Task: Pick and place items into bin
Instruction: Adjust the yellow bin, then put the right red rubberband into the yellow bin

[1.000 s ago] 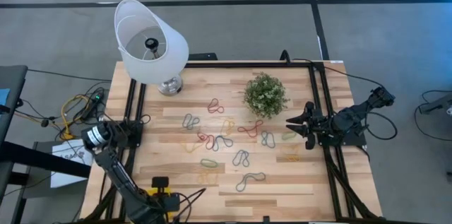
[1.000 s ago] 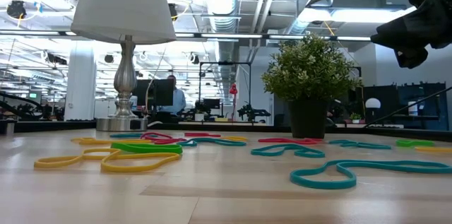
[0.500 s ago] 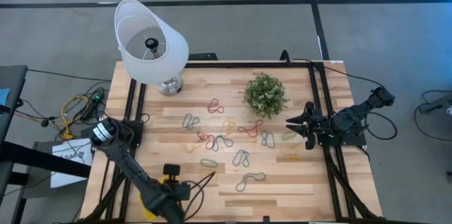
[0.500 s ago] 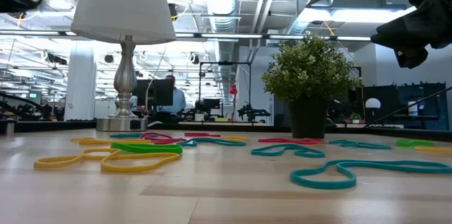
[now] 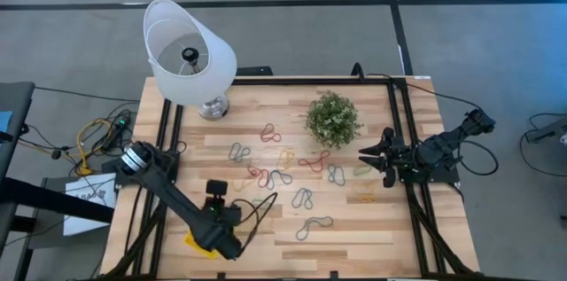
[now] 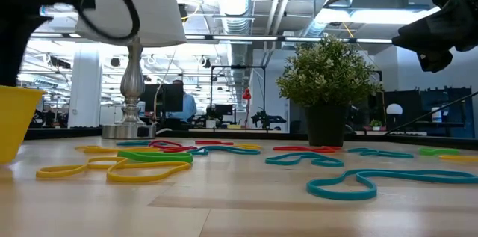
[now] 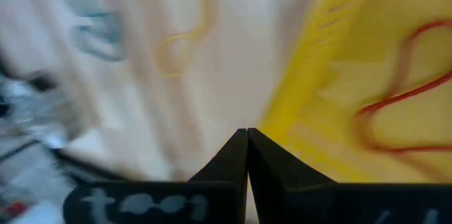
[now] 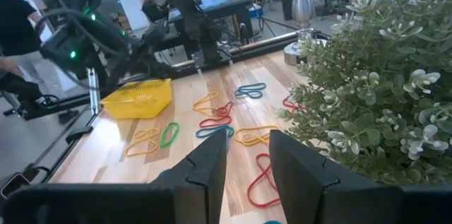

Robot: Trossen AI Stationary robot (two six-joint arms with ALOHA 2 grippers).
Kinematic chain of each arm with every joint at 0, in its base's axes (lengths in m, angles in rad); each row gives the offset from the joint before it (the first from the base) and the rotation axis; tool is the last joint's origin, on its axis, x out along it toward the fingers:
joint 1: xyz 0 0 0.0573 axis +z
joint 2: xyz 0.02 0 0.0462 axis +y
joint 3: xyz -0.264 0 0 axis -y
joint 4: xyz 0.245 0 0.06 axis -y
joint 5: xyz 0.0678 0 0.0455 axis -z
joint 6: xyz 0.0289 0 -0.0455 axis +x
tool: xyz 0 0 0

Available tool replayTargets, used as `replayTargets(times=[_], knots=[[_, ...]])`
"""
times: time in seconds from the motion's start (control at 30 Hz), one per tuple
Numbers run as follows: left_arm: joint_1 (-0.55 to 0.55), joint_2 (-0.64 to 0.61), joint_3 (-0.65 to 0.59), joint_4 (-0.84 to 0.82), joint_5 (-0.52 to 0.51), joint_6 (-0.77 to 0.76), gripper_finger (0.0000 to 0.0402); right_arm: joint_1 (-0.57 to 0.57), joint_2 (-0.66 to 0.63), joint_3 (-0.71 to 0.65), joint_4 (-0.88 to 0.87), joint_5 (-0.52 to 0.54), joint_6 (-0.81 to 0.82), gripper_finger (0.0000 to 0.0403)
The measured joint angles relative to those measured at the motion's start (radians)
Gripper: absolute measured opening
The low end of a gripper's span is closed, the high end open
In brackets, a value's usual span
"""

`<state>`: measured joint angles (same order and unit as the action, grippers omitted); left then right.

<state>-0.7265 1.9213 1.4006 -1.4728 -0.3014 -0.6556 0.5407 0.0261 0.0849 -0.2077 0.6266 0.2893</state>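
Left wrist view: left gripper [image 7: 247, 133] fingertips pressed together, bin's rim between them | carrying bin [image 7: 395, 47], near table's front-left, one red loop [image 7: 402, 83] inside it | risk: arm tips bin; right gripper [image 8: 247, 146] parted, idle by plant [image 5: 333, 119].

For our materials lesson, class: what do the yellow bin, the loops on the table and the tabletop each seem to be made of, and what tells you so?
The yellow bin looks like moulded plastic: a bright, even colour with a perforated wall. The loops look like rubber or soft plastic: thin, matte, lying limp in bent shapes. The tabletop looks like wood, pale planks with visible grain and joints, smoothly finished. The lamp base looks like polished metal, as it shines.
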Motion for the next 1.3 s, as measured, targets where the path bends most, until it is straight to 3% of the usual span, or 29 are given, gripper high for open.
replayTargets(times=[0.1, 0.37, 0.57, 0.7, 0.9, 1.0, 1.1, 1.3], knots=[[0.003, -0.099, 0.000, -0.098, -0.069, -0.045, 0.0000, 0.000, 0.000, 0.000, 0.032, 0.000, 0.000, 0.0102], [0.040, -0.487, 0.001, -0.100, -0.263, -0.062, 0.0000, 0.000, 0.001, 0.000, 0.170, 0.009, -0.096, 0.0102], [0.108, -0.694, 0.001, -0.070, -0.425, -0.118, 0.0000, 0.000, 0.130, 0.001, 0.329, 0.031, -0.143, 0.0102], [0.139, -0.771, -0.067, -0.086, -0.500, -0.119, 0.0000, 0.000, 0.317, 0.055, 0.409, 0.031, -0.167, 0.0102], [0.148, -0.934, -0.246, -0.019, -0.496, -0.133, 0.0000, -0.054, 0.677, 0.317, 0.367, 0.030, -0.169, 0.0102], [0.127, -1.050, -0.374, 0.134, -0.486, -0.135, 0.0000, -0.099, 0.850, 0.451, 0.255, 0.019, -0.138, 0.0102], [0.117, -1.162, -0.531, 0.351, -0.437, -0.107, 0.0000, -0.145, 1.010, 0.535, 0.173, -0.057, -0.022, 0.0102], [0.112, -1.275, -0.806, 0.751, -0.349, 0.049, 0.0000, -0.186, 1.305, 0.618, 0.199, -0.183, 0.102, 0.0102]])
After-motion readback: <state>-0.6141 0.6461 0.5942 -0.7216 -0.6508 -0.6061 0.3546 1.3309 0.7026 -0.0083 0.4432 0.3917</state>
